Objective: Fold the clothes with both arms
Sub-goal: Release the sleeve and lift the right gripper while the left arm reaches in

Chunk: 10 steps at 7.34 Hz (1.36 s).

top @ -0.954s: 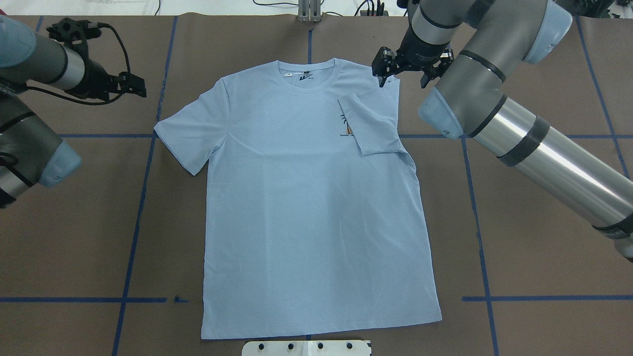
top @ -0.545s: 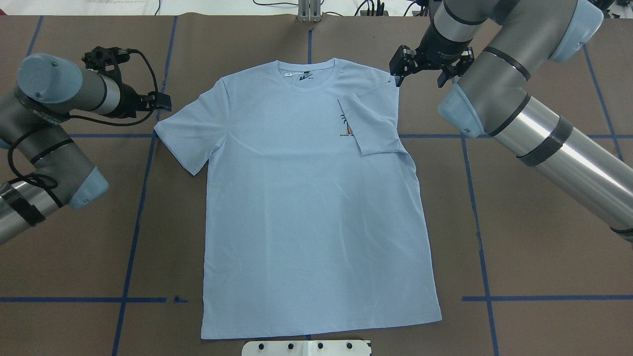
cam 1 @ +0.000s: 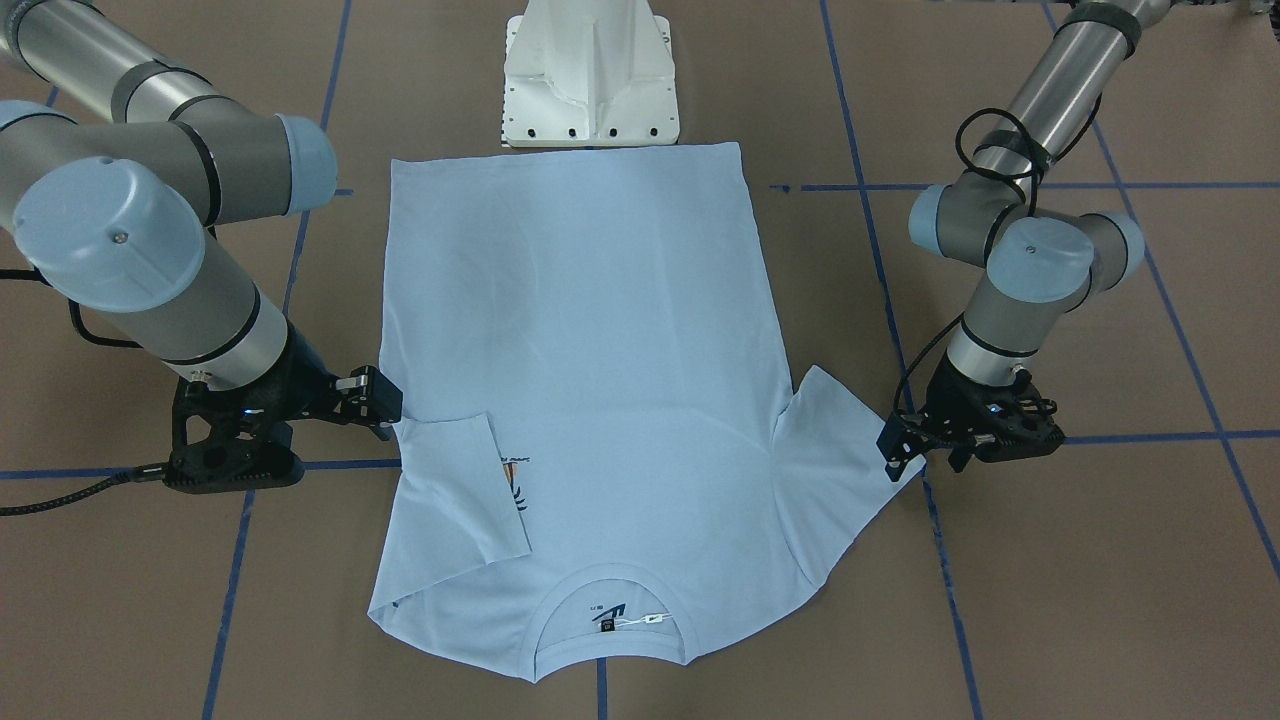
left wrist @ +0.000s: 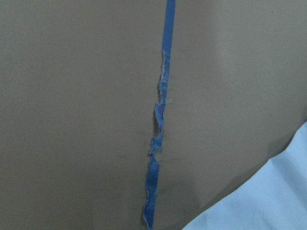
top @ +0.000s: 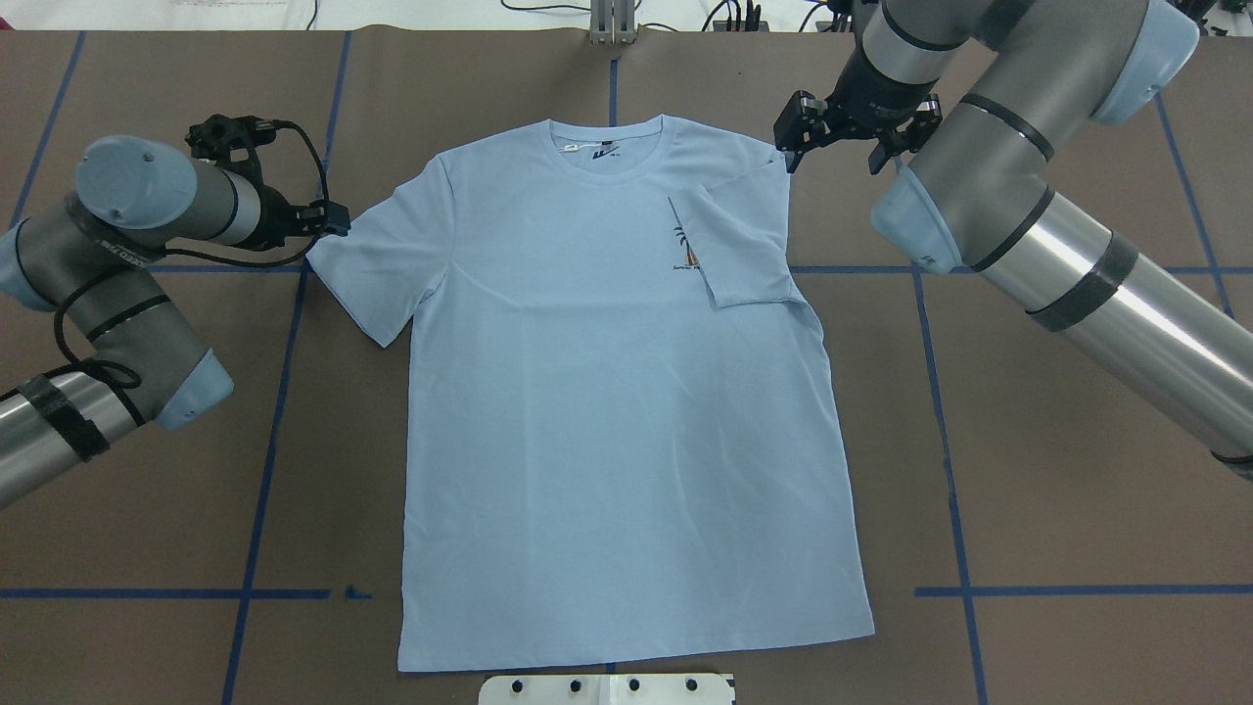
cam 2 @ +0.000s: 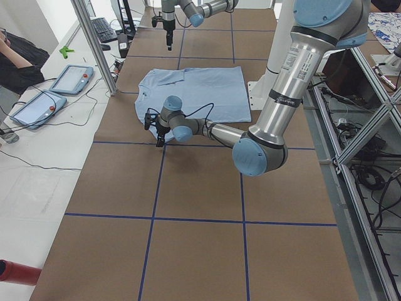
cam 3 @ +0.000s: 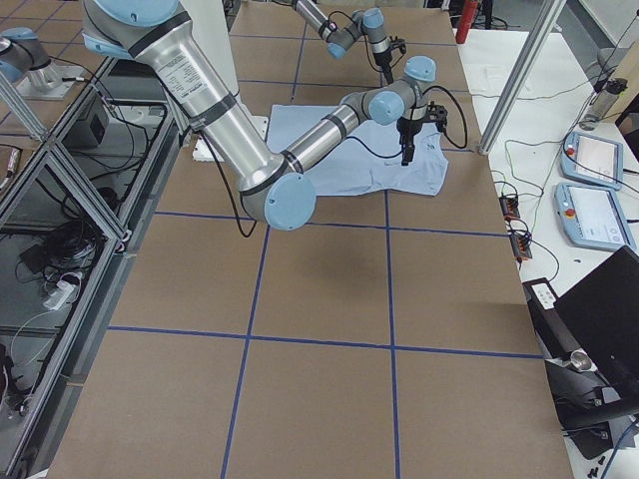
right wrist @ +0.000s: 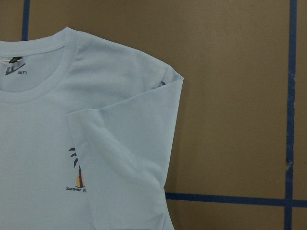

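Right end effector (top: 832,147) spread beside T-shirt (top: 607,392); left end effector (top: 333,217) unclear (by blue tape (top: 297,304)).

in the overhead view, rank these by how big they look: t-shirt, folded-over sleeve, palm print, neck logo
1. T-shirt
2. folded-over sleeve
3. palm print, though the sleeve covers part of it
4. neck logo, the smallest
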Each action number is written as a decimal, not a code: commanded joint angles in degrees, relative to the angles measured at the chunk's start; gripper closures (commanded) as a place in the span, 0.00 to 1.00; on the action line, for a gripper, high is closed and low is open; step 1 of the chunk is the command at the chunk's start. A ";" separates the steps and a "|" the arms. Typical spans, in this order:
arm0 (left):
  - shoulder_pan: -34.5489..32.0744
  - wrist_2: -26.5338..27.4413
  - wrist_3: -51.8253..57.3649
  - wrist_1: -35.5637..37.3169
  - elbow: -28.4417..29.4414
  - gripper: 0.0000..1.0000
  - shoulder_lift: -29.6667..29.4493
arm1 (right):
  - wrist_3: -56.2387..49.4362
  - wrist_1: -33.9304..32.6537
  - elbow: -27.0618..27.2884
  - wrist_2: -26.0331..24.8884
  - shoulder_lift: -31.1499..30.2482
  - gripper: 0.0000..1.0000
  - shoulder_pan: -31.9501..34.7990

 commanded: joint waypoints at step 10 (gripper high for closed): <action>0.98 -0.18 0.43 5.24 -1.98 0.77 -0.25 | 0.00 0.09 -0.31 -0.18 -0.02 0.00 -0.18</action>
